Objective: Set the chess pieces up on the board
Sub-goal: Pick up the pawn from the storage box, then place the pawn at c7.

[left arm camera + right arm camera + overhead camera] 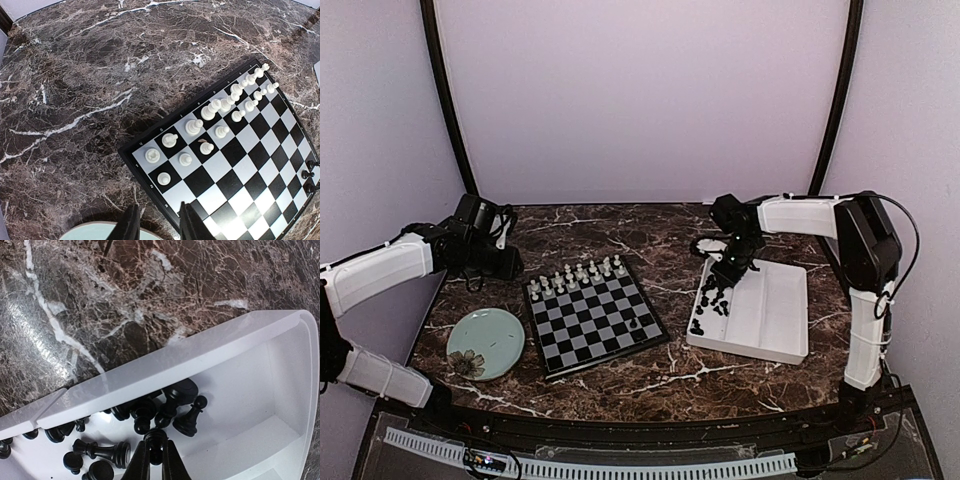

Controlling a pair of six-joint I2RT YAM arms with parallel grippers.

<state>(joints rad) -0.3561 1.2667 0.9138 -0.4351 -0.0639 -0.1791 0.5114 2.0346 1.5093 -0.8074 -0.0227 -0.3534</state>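
The board [595, 315] lies mid-table with two rows of white chess pieces [576, 276] along its far edge and a few black pieces [635, 325] near its right side. White pieces [215, 117] also show in the left wrist view on the board [235, 170]. My left gripper [156, 225] is open and empty, above the board's corner and the plate's edge. My right gripper [156, 457] is shut on a black chess piece [156, 440] over the white tray [200, 357]. Several black pieces [172, 405] lie loose in the tray.
A round pale-green plate [485, 342] sits left of the board. The white compartment tray [765, 310] stands on the right with black pieces [712, 300] heaped in its left compartment. Dark marble table [650, 235] surrounds them, with walls at the back and sides.
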